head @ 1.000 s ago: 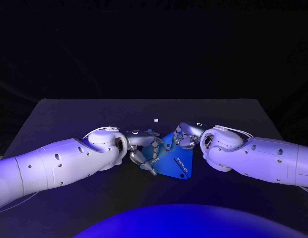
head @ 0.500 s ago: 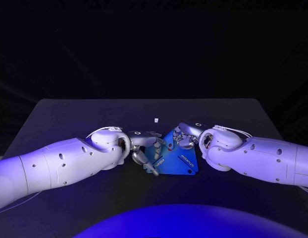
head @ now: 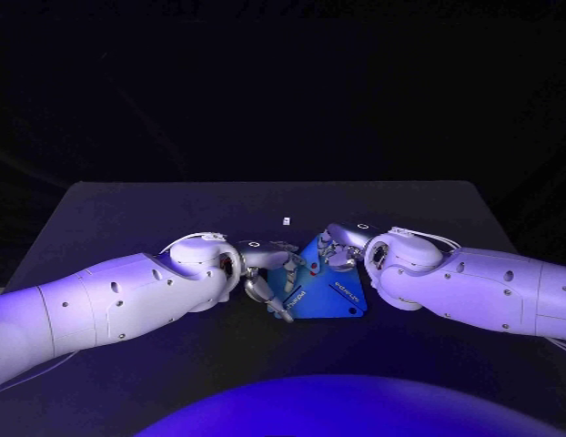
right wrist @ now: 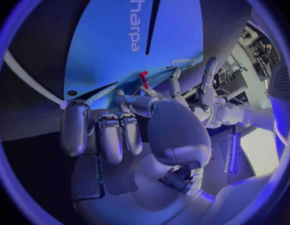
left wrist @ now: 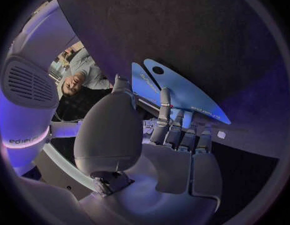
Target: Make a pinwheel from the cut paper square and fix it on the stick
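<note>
Toward the near edge of the black table (head: 126, 214), about midway between its left and right edges, two white robot arms meet with their silver hands close together around a blue paper square (head: 322, 293). The paper is printed with white lettering, slit with cuts and punched with small holes, and it is tilted up between the hands. The left hand (head: 267, 273) holds the sheet's left side, its fingers laid along the edge. The right hand (head: 339, 248) grips the far corner, with a small red pin (right wrist: 144, 79) at its fingertips. A thin white rod (right wrist: 32, 80), probably the stick, runs beside the paper in the right wrist view. Farther back, near the table's middle, lies a small white piece (head: 288, 219), well apart from the hands. The step in hand appears to be folding the cut corners to the centre; the next move likely calls for lining up the holes so the pin can pass through.
</note>
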Action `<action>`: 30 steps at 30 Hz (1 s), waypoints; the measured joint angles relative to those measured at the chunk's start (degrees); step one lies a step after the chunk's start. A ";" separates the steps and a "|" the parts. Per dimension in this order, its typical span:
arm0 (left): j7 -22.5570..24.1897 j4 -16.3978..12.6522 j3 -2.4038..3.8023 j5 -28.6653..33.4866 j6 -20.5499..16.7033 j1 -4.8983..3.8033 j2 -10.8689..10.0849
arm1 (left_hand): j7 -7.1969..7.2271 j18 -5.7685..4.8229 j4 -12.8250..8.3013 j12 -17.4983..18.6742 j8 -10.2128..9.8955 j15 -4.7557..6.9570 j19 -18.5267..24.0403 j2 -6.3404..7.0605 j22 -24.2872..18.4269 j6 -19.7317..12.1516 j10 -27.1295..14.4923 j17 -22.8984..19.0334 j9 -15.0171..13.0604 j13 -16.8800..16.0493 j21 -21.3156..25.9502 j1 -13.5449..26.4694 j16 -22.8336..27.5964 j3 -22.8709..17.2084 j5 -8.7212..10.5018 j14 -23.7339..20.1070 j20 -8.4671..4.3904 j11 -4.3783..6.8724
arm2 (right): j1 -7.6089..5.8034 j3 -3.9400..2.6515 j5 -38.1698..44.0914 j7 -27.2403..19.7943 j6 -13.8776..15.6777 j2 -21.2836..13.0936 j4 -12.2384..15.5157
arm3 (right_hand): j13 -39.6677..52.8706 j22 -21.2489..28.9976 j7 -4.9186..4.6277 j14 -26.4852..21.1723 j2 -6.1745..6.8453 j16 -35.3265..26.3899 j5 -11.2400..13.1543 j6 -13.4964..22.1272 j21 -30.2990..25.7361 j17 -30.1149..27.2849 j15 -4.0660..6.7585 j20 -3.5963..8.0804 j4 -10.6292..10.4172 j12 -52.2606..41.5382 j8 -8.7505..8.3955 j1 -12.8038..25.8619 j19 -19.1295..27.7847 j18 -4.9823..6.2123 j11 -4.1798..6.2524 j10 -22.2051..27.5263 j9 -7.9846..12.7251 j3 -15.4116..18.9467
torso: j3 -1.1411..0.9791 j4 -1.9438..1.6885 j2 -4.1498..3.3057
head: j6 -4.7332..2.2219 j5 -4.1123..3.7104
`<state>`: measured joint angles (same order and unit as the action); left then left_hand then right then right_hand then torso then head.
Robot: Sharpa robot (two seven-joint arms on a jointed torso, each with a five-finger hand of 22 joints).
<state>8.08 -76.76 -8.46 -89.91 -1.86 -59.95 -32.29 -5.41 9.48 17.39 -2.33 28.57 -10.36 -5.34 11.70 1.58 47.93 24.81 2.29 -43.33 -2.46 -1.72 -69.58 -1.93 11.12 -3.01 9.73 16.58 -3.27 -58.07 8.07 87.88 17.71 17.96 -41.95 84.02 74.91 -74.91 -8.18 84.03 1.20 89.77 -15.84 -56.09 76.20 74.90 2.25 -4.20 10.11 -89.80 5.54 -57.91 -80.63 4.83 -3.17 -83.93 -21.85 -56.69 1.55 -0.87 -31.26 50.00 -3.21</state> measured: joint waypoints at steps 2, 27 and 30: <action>-0.06 0.02 0.00 -0.02 -0.03 0.00 0.10 | 0.00 0.00 0.00 0.00 0.00 0.00 0.00 0.00 0.00 0.00 0.00 0.00 0.00 0.00 0.00 0.00 0.00 0.00 0.00 0.00 0.00 0.00 | -0.02 0.02 0.21 0.05 -0.18 0.08 -0.02 | 0.00 0.00 0.00 0.00 0.00 0.00 0.00 0.00 0.00 0.00 0.00 0.00 0.00 0.00 0.00 0.00 0.00 0.00 0.00 0.00 0.00 0.00 | 0.00 0.00 0.00 | 0.00 -0.02; -0.89 0.93 0.02 -0.26 -1.09 -0.01 1.63 | 0.21 0.00 -0.08 0.00 -0.45 -0.21 0.00 -0.93 0.00 0.21 -0.75 -0.08 0.13 0.04 0.00 -0.47 0.23 -0.71 0.00 -0.21 0.00 -0.12 | -0.15 0.19 3.15 0.82 -1.24 0.99 -0.49 | -0.01 -0.04 -0.02 0.00 0.00 0.00 0.00 -0.40 0.00 0.00 0.00 0.00 0.00 0.00 0.00 0.00 0.00 0.00 0.00 0.00 0.00 0.00 | 0.02 0.01 0.01 | 0.00 -0.16; -1.02 0.97 0.02 -0.31 -1.12 -0.02 1.75 | 0.20 0.00 -0.08 0.00 -0.45 -0.21 0.00 -0.93 0.00 0.21 -0.95 -0.08 0.13 0.04 0.00 -0.47 0.23 -0.71 0.00 -0.21 0.00 0.08 | -0.16 0.20 3.49 0.89 -1.24 1.15 -0.59 | -0.01 -0.03 -0.02 0.00 0.00 0.00 0.21 -0.40 0.00 0.00 0.00 0.00 0.00 0.00 -0.01 0.00 0.00 0.00 0.00 0.00 0.00 0.00 | 0.01 0.02 0.01 | 0.00 -0.24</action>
<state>7.06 -75.78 -8.44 -90.23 -2.98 -59.97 -30.54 -5.21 9.49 17.31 -2.34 28.13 -10.56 -5.34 10.77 1.58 48.14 23.86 2.21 -43.20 -2.42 -1.72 -70.06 -1.70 10.41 -3.01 9.52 16.58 -3.18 -58.23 8.26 91.37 18.60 16.73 -40.79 83.44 74.90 -74.95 -8.20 84.03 1.21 89.77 -15.63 -56.49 76.20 74.90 2.25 -4.20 10.11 -89.80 5.53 -57.91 -80.63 4.83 -3.17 -83.93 -21.85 -56.69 1.57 -0.85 -31.26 50.00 -3.45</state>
